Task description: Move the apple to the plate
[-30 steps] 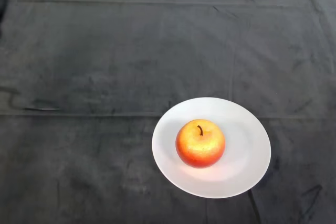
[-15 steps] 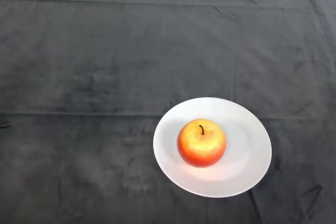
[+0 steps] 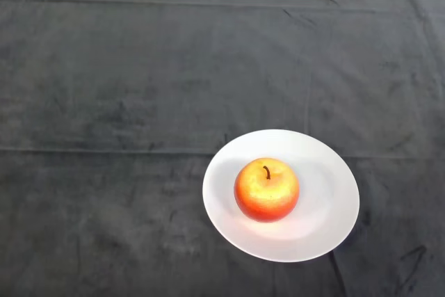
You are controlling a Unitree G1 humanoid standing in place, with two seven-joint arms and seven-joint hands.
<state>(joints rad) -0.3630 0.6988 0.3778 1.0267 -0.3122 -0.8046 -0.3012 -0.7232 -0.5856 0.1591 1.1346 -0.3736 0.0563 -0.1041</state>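
Observation:
A red and yellow apple (image 3: 266, 190) with a dark stem stands upright near the middle of a round white plate (image 3: 327, 206). The plate lies on the dark cloth, right of centre and close to the near edge of the view.
The dark cloth (image 3: 139, 88) covers the whole table, with creases running across it and a fold line level with the plate's far rim. A pale strip shows along the far edge of the table.
A dark shape at the far left edge one second ago has left the view. The apple and the plate have stayed in place.

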